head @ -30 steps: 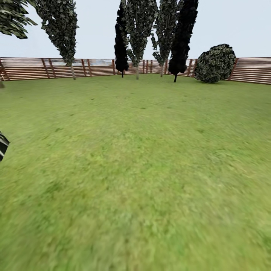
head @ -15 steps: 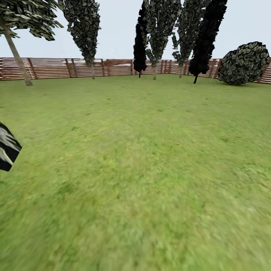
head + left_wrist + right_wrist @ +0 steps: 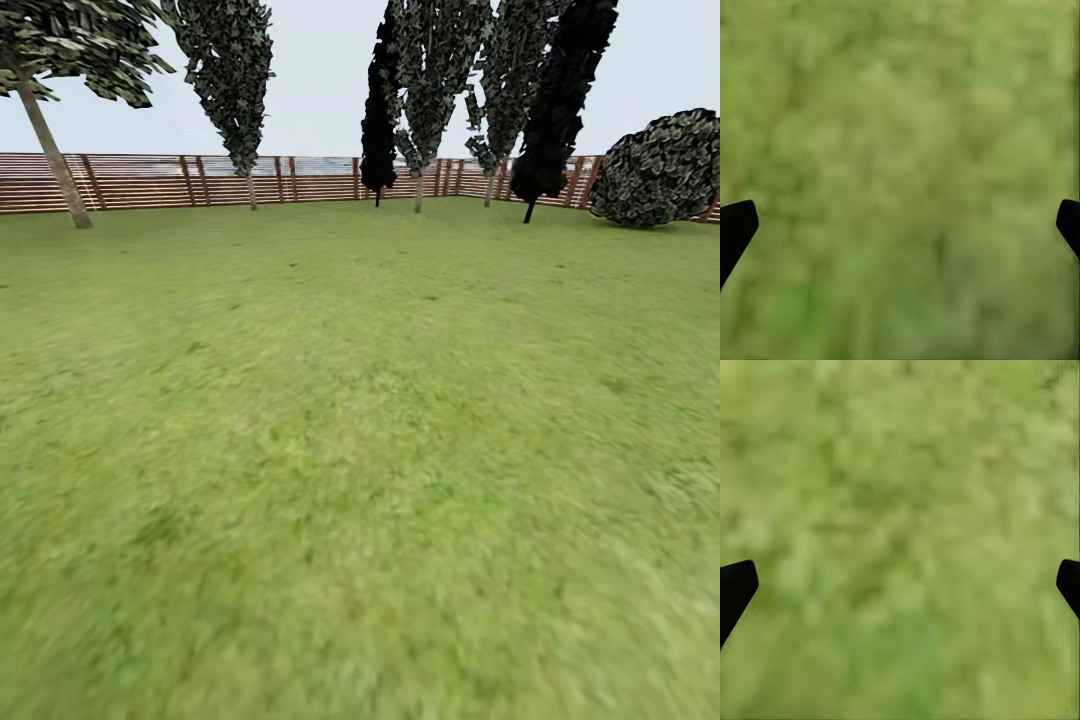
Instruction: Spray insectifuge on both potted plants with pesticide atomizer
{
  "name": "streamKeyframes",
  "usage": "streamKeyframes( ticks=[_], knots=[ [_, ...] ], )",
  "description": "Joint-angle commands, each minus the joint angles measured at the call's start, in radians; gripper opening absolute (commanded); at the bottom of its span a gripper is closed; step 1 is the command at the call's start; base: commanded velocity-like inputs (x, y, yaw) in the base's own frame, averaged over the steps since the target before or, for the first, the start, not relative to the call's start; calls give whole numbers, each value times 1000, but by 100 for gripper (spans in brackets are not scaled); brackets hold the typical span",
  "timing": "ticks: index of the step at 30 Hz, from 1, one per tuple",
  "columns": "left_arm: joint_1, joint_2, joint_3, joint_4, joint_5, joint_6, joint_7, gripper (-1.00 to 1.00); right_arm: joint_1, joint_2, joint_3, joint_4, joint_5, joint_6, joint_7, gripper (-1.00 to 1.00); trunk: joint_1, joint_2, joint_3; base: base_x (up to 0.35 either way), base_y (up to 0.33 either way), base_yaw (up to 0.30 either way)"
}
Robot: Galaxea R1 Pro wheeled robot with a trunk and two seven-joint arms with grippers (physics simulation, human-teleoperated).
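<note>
Green lawn (image 3: 360, 480) runs to a slatted fence (image 3: 300, 178) backed by trees (image 3: 228, 70) and a round shrub (image 3: 660, 168). You are searching: turn slowly until the atomizer and potted plants come into sight. Left gripper (image 3: 900, 225) and right gripper (image 3: 900, 585) hang over grass, fingers (image 3: 735, 229) spread, empty.

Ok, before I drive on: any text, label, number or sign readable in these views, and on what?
None: no text, label, number or sign can be read.
The lawn, the brown slatted fence, the trees and the round shrub carry no lettering.
Left gripper and right gripper: plain black fingertips over blurred grass, nothing printed.
</note>
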Motion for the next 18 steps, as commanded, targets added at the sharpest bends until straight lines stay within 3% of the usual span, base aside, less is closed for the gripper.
streamKeyframes(
  ticks=[1, 18],
  knots=[
    [-1, 0, 4, 1, -1, -3, 0, 100, -1, -1, 5, 1, -2, -3, -6, 100, 0, 0, -1, 339, -78, 0],
    [-1, 0, 4, 1, -1, -3, 0, 100, -1, -1, 5, 1, -2, -3, -6, 100, 0, 0, -1, 339, -78, 22]
  ],
)
